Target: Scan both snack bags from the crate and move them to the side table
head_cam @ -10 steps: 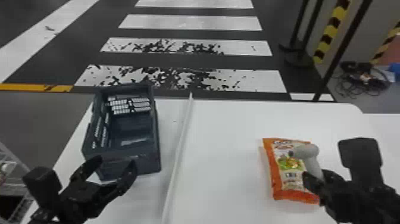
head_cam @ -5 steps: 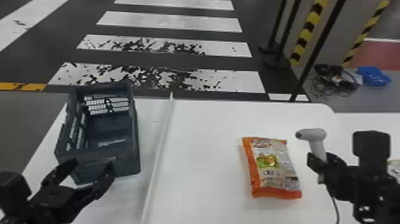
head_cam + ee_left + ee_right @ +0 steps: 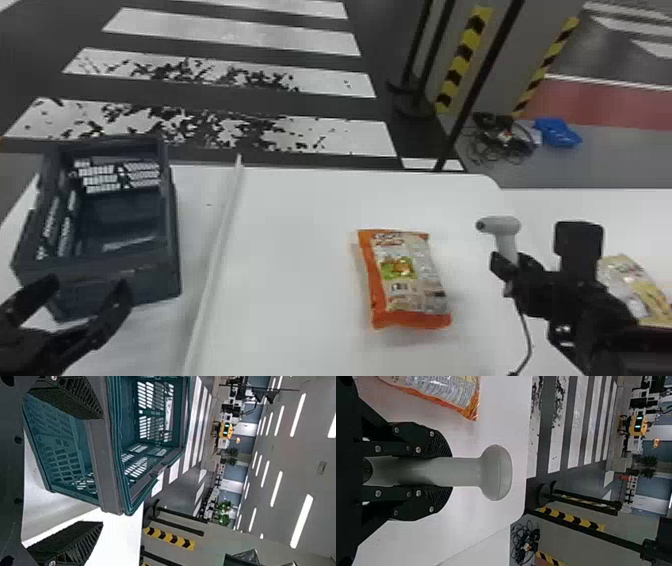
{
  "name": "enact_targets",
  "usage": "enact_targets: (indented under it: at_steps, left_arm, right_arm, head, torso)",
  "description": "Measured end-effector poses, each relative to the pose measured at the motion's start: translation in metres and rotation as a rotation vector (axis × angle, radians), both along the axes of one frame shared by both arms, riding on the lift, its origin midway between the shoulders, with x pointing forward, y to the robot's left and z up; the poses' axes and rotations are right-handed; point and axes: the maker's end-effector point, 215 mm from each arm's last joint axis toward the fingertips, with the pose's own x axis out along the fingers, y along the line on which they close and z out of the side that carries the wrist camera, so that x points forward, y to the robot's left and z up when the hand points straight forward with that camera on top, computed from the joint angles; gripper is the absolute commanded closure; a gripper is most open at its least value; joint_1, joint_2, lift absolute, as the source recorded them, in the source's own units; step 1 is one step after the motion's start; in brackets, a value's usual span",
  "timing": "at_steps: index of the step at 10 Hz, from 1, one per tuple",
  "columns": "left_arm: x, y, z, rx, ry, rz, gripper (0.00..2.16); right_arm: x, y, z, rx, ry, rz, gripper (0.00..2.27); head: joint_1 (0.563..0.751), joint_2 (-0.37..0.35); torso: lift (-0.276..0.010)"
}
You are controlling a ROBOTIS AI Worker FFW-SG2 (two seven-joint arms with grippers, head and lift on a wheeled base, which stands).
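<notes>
From my station I count both bags out of the crate (image 3: 120,267), so the unloading part looks done. One, a pale yellow snack bag (image 3: 632,287), lies on the side table (image 3: 540,207), partly behind my right arm; I take that one as scanned and delivered, though I can't confirm the scan from here. The other, the orange snack bag (image 3: 410,285), lies flat on the main table (image 3: 295,300), between the crate and the scanner (image 3: 500,225), touching neither.

My right tool (image 3: 449,471) has its fingers closed on the scanner's handle, with the head clear beyond the fingertips. My left tool (image 3: 86,285) is spread wide with nothing in it, near the crate's near end.

So I'd call it more than half done. What remains, as I judge it, is the orange bag: I can't tell whether its code has been read, so I'd aim the scanner at it if not, then put the scanner down, pick the bag up and carry it across to the side table.
</notes>
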Motion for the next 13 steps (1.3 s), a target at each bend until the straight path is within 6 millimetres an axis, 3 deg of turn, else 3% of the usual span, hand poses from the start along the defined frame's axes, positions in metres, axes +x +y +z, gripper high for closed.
enact_targets:
  at_steps: [4, 8, 13]
  left_arm:
    - [0.000, 0.001, 0.001, 0.002, -0.001, 0.002, 0.04]
    - [0.000, 0.004, 0.002, 0.004, -0.003, 0.008, 0.04]
    - [0.000, 0.004, 0.001, 0.004, -0.002, 0.006, 0.04]
  right_arm:
    - [0.023, -0.031, -0.039, 0.014, 0.019, -0.028, 2.24]
    - [0.032, -0.041, -0.073, 0.035, 0.075, -0.039, 2.24]
    - [0.027, -0.051, -0.092, 0.040, 0.098, -0.055, 2.24]
  head:
    - [0.695, -0.250]
    - [0.695, -0.258]
    - [0.695, -0.271]
  torso:
    - [-0.099]
    - [-0.099]
    - [-0.099]
